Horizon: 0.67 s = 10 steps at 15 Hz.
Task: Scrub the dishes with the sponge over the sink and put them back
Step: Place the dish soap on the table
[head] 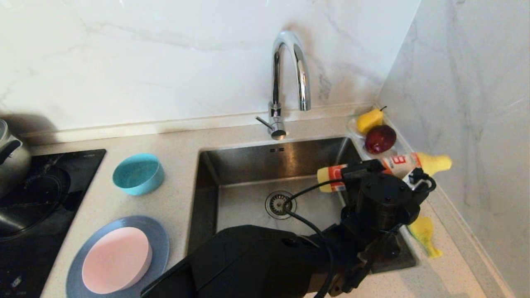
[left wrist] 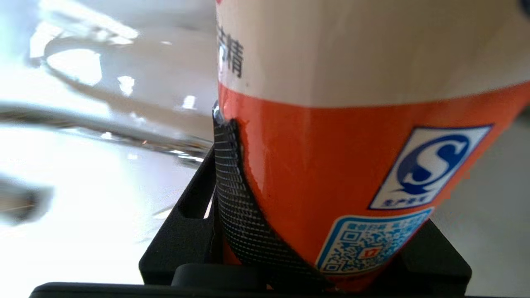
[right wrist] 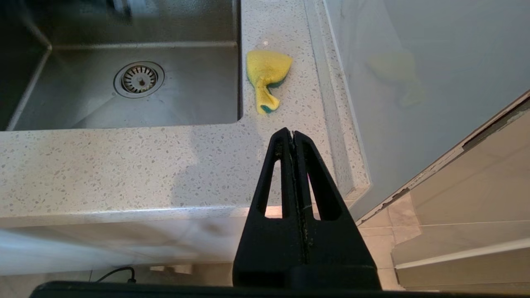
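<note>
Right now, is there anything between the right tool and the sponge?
No. The right wrist view shows only bare speckled counter between the shut right tool and the sponge.

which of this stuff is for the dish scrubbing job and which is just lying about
For the job: grey-blue flat plate; pale pink bowl; small teal bowl; yellow sponge; steel sink; yellow-capped orange bottle, held in left gripper.

Lying about: yellow pear; red apple; chrome tap.

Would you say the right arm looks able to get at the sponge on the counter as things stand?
Probably yes: the sponge lies alone on the counter beside the sink, nothing between it and the shut right gripper.
</note>
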Available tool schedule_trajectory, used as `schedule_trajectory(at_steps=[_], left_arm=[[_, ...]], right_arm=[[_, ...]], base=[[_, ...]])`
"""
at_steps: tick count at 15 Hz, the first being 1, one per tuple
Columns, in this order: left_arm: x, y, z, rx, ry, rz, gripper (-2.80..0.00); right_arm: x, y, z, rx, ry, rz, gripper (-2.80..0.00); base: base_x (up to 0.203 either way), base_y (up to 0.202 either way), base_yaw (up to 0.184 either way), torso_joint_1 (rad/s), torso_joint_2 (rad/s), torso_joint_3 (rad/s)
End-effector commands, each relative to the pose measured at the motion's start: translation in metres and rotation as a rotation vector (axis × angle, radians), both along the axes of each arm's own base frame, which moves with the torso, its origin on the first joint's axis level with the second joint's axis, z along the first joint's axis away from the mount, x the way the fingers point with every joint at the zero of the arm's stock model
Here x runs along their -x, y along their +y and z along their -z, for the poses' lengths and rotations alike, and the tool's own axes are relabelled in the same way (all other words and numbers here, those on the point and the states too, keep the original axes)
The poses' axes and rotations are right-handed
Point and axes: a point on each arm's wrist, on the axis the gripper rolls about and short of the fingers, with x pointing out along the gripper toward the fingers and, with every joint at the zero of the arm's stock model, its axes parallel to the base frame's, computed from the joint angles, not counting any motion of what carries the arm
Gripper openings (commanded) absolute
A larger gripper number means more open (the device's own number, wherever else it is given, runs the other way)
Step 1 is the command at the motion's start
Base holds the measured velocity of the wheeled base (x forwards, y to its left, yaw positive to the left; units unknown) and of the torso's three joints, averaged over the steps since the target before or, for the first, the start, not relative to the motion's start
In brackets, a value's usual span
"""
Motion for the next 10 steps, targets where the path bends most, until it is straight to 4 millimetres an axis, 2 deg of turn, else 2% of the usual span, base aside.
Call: schedule_trajectory(at_steps=[1, 3, 6, 10], left_arm=[[0.007, 0.011, -0.043, 0.111, -0.062, 0.003, -2.8], [0.014, 0.023, -0.081, 0.203, -0.112, 0.015, -2.8], [0.024, 0.042, -0.126, 0.341, -0.161, 0.028, -2.8], [0.034, 0.057, -0.156, 0.443, -0.186, 0.046, -2.8]], right_arm=[[0.0, 0.0, 0.0, 0.0, 0.001, -0.001, -2.8], [0.0, 0.0, 0.0, 0.0, -0.002, -0.001, -2.8], [0.0, 0.0, 0.0, 0.0, 0.0, -0.001, -2.8], [0.0, 0.0, 0.0, 0.0, -0.001, -0.001, -2.8]], base=[[0.0, 0.0, 0.0, 0.0, 0.0, 0.0], [0.0, 0.0, 0.0, 0.0, 0.0, 0.0], [0.0, 0.0, 0.0, 0.0, 0.0, 0.0], [0.0, 0.0, 0.0, 0.0, 0.0, 0.0]])
